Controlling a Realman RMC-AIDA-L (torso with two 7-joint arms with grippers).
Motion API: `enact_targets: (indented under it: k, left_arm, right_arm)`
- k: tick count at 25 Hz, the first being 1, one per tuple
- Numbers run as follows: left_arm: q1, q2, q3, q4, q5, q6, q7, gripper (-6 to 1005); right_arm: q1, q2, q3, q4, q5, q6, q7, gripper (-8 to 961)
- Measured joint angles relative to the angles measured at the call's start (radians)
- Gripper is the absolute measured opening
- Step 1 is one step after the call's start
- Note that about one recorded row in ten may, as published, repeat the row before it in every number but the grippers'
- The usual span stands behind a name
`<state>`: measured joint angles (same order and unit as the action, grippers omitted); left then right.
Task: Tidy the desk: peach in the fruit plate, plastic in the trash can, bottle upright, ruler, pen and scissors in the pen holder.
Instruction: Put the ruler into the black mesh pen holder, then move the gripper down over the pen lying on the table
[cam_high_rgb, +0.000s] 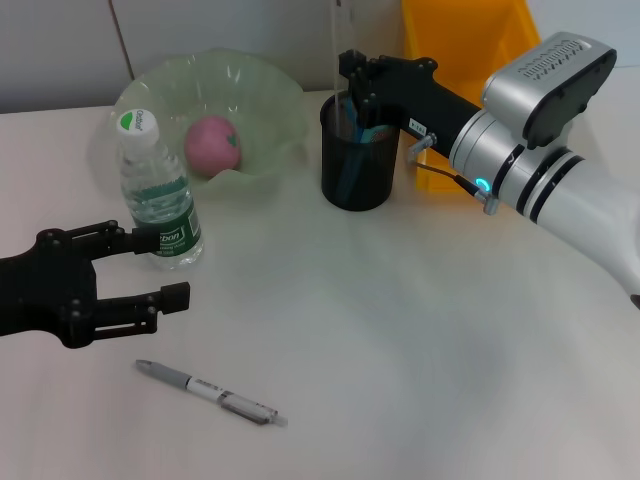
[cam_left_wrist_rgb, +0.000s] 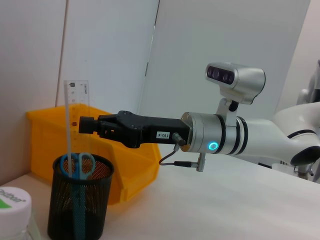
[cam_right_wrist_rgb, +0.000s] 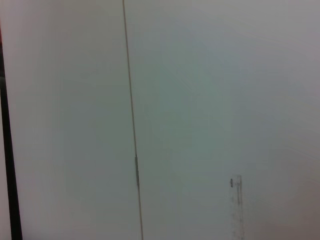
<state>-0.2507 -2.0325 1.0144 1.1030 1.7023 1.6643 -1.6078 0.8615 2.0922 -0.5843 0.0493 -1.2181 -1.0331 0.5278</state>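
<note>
- Your right gripper (cam_high_rgb: 352, 85) hung just above the pen holder (cam_high_rgb: 358, 165); I could not tell whether its fingers were apart or together.
- The holder contained the scissors (cam_left_wrist_rgb: 78, 167) and the upright ruler (cam_left_wrist_rgb: 75, 125), with the trash can (cam_high_rgb: 470, 45) behind.
- Your left gripper (cam_high_rgb: 150, 265) hung open above the counter (cam_high_rgb: 420, 340), beside the upright bottle (cam_high_rgb: 155, 195).
- The peach (cam_high_rgb: 212, 145) sat in the fruit plate (cam_high_rgb: 265, 95).
- The pen (cam_high_rgb: 212, 392) lay flat on the counter.

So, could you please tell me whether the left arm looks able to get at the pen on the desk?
Probably yes: the pen lies alone on bare desk just in front of the left gripper, whose fingers are open, with nothing between them.
</note>
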Motion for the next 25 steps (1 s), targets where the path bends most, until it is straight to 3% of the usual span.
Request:
enact_targets:
  k: [5, 8, 18, 25]
  left_arm:
    - [0.003, -0.004, -0.008, 0.002, 0.000, 0.004, 0.002, 808]
    - [0.003, -0.010, -0.029, 0.004, 0.000, 0.017, 0.006, 808]
    - [0.002, -0.023, -0.059, 0.005, 0.001, 0.039, 0.009, 809]
    - [0.000, -0.025, -0.060, 0.005, 0.004, 0.040, 0.006, 809]
  right_arm:
    - [0.003, 0.000, -0.009, -0.003, -0.002, 0.031, 0.042, 7]
    - [0.001, 0.000, -0.011, -0.008, -0.003, 0.039, 0.065, 163]
    - [-0.049, -0.004, -0.041, -0.082, -0.012, -0.031, 0.187, 399]
    - [-0.066, -0.005, -0.043, -0.094, -0.011, -0.045, 0.192, 644]
